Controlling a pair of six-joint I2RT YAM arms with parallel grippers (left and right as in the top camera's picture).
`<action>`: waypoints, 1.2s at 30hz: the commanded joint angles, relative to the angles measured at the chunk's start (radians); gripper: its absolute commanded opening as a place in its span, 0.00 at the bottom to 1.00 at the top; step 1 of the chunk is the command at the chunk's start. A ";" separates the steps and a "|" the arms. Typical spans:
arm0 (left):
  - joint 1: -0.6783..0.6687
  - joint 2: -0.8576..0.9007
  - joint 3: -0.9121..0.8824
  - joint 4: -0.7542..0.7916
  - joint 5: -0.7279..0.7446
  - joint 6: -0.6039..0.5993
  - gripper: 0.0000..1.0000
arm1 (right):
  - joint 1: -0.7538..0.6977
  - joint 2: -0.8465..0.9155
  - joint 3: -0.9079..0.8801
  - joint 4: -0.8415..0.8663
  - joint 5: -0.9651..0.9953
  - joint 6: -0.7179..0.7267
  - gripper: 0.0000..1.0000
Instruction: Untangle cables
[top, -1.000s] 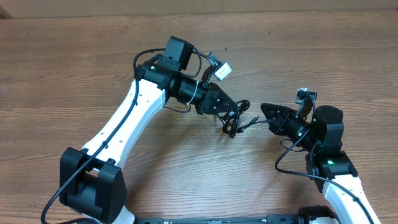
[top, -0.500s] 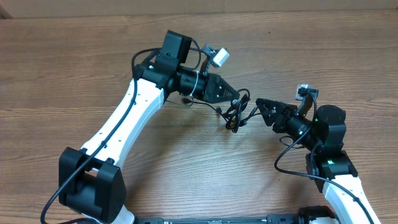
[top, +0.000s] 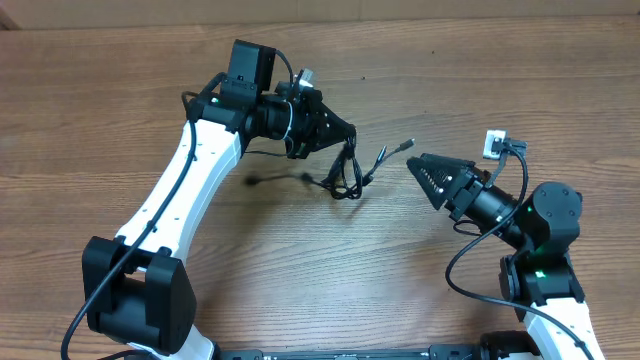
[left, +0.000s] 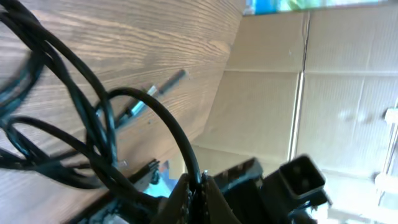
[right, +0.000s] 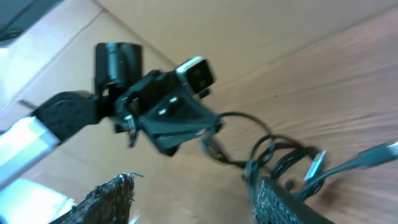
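The cables are a knot of thin black loops hanging from my left gripper, which is shut on one strand above the wooden table. Two silver plug tips stick out to the right of the knot. In the left wrist view the pinched cable arches up out of the shut gripper, with a plug tip beyond. My right gripper is open and holds nothing, a little right of the plug tips. In the right wrist view its fingers stand wide apart, with the cables just beyond the right one.
The wooden table stretches bare behind and to both sides of the arms. A cardboard wall stands at the far edge. The left arm's white link crosses the left half of the table.
My right gripper has opened, let go of the cable end and risen. My left gripper has carried the knot up and to the left, away from it.
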 joint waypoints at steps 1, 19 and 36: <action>0.002 -0.032 0.028 0.004 -0.051 -0.091 0.04 | -0.001 -0.008 0.017 0.006 -0.100 0.080 0.62; 0.002 -0.032 0.028 -0.010 -0.194 -0.529 0.04 | 0.060 0.105 0.017 -0.058 -0.136 -0.037 0.59; -0.002 -0.032 0.028 0.218 -0.154 -0.564 0.04 | 0.060 0.138 0.017 -0.049 -0.136 -0.037 0.58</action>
